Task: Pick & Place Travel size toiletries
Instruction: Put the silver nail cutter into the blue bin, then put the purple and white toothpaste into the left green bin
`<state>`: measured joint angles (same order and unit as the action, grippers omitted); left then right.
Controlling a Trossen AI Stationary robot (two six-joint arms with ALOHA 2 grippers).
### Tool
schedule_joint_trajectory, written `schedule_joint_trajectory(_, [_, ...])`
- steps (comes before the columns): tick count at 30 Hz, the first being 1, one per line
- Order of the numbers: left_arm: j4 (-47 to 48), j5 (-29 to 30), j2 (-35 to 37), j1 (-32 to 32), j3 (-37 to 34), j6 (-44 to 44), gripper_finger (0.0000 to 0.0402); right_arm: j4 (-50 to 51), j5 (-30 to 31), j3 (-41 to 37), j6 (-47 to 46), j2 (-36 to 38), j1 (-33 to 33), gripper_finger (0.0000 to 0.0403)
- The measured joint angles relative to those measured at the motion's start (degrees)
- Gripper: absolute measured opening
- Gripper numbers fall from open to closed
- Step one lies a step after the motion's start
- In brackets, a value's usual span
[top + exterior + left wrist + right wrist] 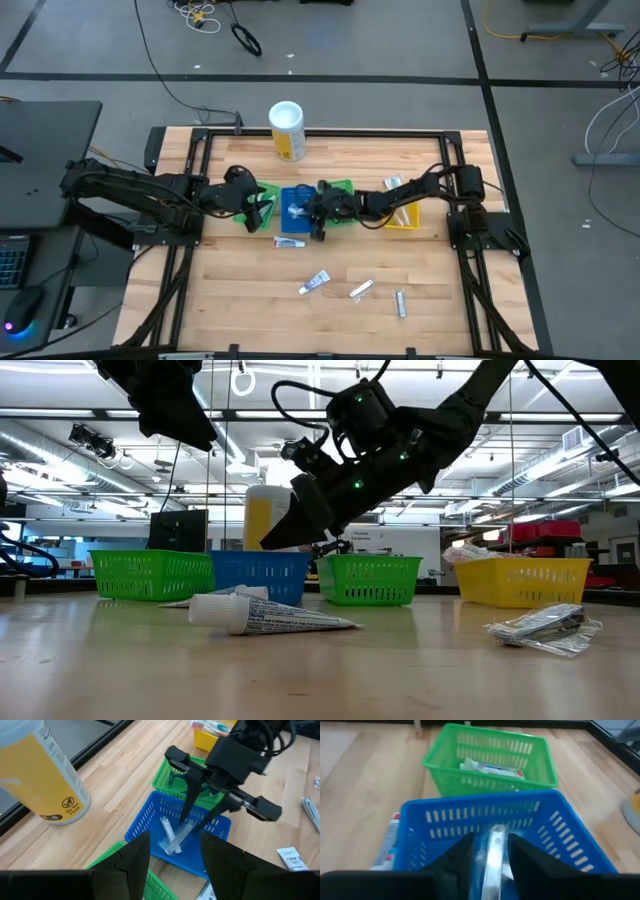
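Note:
My right gripper (492,865) hangs over the blue tray (470,815), opening to let go of a silvery wrapped item (495,845). My left gripper (175,865) is open and holds nothing; it hovers over the left green tray (112,862), beside the blue tray (285,195). Loose toiletries lie flat on the table toward its near edge: a white-and-blue tube (290,242), another tube (315,283), a packet (361,290) and a silvery piece (401,303). The left green tray (490,780) holds toiletries (492,768). My right gripper is releasing the silvery wrapped item from between its two fingers (189,802), slanting down from the table's right side. The item drops from the fingers into the blue tray; its lower end (170,842) is near the tray floor, touching or not I cannot tell.
A tall white-and-yellow canister (286,130) stands near the far edge. A second green tray (340,190) and a yellow tray (403,215) with items sit right of the blue one. Bare wood lies along the table's near side around the loose items.

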<state>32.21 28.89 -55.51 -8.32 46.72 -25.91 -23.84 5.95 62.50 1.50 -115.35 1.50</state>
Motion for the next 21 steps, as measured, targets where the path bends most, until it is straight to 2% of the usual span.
schedule_joint_trajectory(5, [0.02,-0.04,0.0,0.0,0.0,2.62,0.018,-0.94,-0.44,0.0,0.88,0.41,-0.12,0.0155])
schedule_joint_trajectory(13, [0.03,-4.21,0.0,-2.45,0.0,6.49,0.018,5.66,-1.68,0.0,0.47,5.55,-4.54,0.0177])
schedule_joint_trajectory(17, [-0.04,-0.53,-1.0,-6.83,-0.12,5.47,0.018,10.23,1.33,0.0,0.83,7.97,-7.46,0.0179])
schedule_joint_trajectory(21, [-1.07,3.27,-4.02,-11.84,-0.05,2.35,0.018,14.23,1.37,0.0,-1.33,10.41,-10.78,0.0179])
